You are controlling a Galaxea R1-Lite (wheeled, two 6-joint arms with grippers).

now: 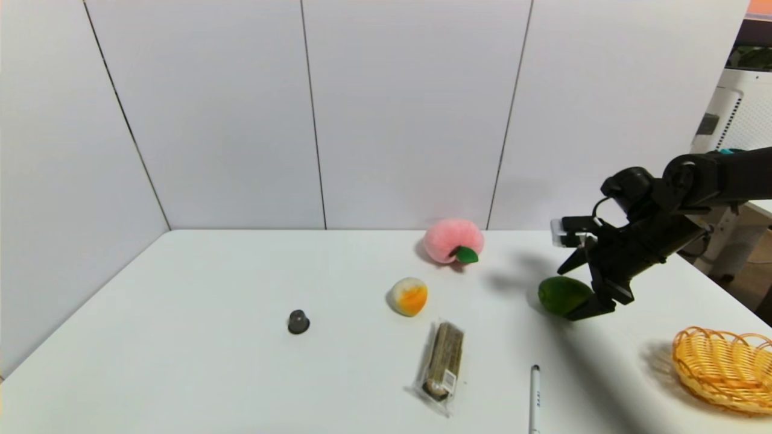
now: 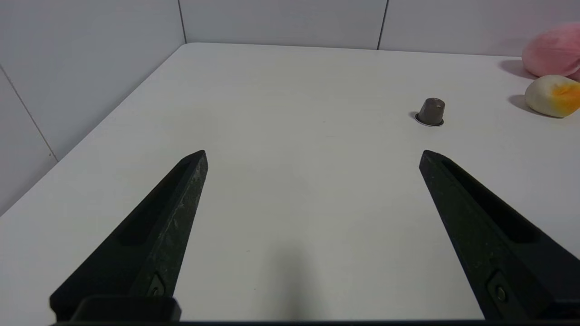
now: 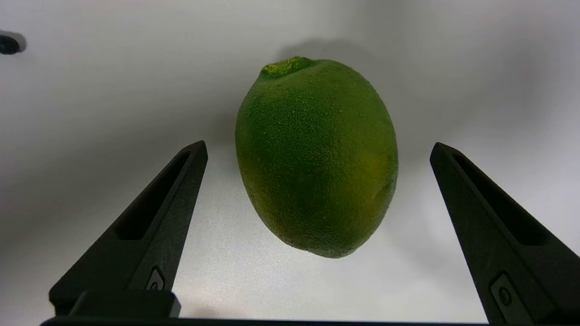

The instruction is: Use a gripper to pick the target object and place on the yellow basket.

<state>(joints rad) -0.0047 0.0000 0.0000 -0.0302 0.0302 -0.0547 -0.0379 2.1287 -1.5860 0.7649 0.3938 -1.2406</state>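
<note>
Starting with the head view: right gripper [image 1: 582, 289] low over the table [image 1: 241, 337], at the near-right side of the green fruit [image 1: 563, 295], one finger visible against the fruit's flank, contact not confirmable from here. Fruit resting on the table, right of centre, well apart from the yellow basket [image 1: 724, 367] at the near right edge. Basket holding nothing. Also on the table: pink peach [image 1: 452, 240] at the back, white-and-orange ball [image 1: 408, 296], dark capsule [image 1: 298, 321], wrapped bar [image 1: 443, 364], pen [image 1: 535, 395] at the near edge. Left arm not visible in this view. Left wrist view: left gripper [image 2: 312, 156] spread wide over bare table, nothing between the fingers, capsule [image 2: 431, 112] and ball [image 2: 553, 95] farther off; parked, by the look of it. Right wrist view: right gripper [image 3: 317, 151] spread wide, fruit [image 3: 317, 156] centred between the two fingers, clear gaps on both sides, no contact, fruit lying on the table surface with its shadow beneath. Judgement on progress: approach and alignment done, grasp not yet made. Left to do: closing on the fruit, lifting, carrying to the basket, releasing.
</note>
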